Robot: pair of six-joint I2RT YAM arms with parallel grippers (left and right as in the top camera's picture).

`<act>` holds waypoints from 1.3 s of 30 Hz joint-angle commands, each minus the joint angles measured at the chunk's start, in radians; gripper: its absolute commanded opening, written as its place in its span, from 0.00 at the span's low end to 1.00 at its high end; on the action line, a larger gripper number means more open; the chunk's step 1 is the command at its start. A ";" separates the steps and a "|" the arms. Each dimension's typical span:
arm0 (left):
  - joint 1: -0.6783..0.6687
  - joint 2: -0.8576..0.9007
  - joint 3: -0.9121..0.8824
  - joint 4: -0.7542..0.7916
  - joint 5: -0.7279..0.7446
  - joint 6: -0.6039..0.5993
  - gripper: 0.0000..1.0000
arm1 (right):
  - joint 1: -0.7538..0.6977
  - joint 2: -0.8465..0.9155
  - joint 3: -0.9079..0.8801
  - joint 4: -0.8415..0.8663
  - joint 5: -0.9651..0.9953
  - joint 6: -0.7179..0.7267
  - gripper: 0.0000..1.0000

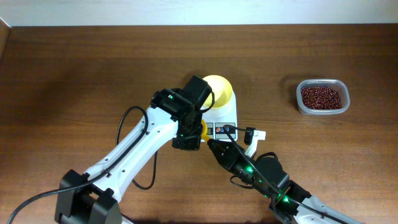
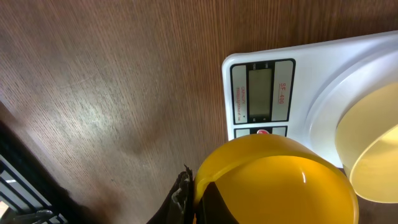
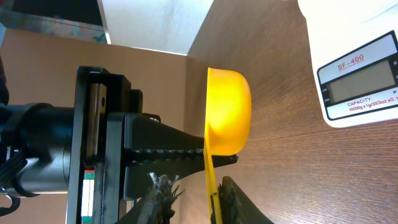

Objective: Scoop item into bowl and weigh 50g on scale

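The left end effector [image 3: 199, 151] clamps the scoop [image 3: 228, 112] beside the scale [image 1: 227, 117] bearing the bowl [image 1: 219, 89] while the right end effector [image 3: 199, 199] stands parted around its handle, seemingly a handover; the beans [image 1: 321, 98] lie near the tabletop's right edge.

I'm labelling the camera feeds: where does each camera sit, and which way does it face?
Overhead: above the table, looking straight down on scale, bowl and both arms.
Left wrist: looks down past its fingers, gripping the scoop, onto the scale.
Right wrist: low, facing along the table at the scoop; own fingers below, left gripper beside.
Shared: all show the scale.
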 commanded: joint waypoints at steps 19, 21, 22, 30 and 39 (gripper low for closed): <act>-0.003 0.006 0.002 -0.026 -0.018 -0.005 0.12 | 0.004 -0.002 0.019 -0.039 0.098 0.061 0.04; -0.003 0.006 0.002 -0.030 -0.018 -0.005 0.61 | 0.004 -0.002 0.019 -0.039 0.114 0.010 0.04; -0.003 0.006 0.002 -0.033 -0.018 -0.005 0.72 | 0.004 -0.002 0.019 -0.040 0.123 0.003 0.04; 0.137 -0.065 0.010 -0.097 -0.055 0.373 0.98 | -0.021 -0.074 0.019 -0.087 0.050 -0.247 0.04; 0.232 -0.397 0.019 -0.113 -0.060 0.969 0.99 | -0.267 -0.620 0.019 -0.641 -0.149 -0.357 0.04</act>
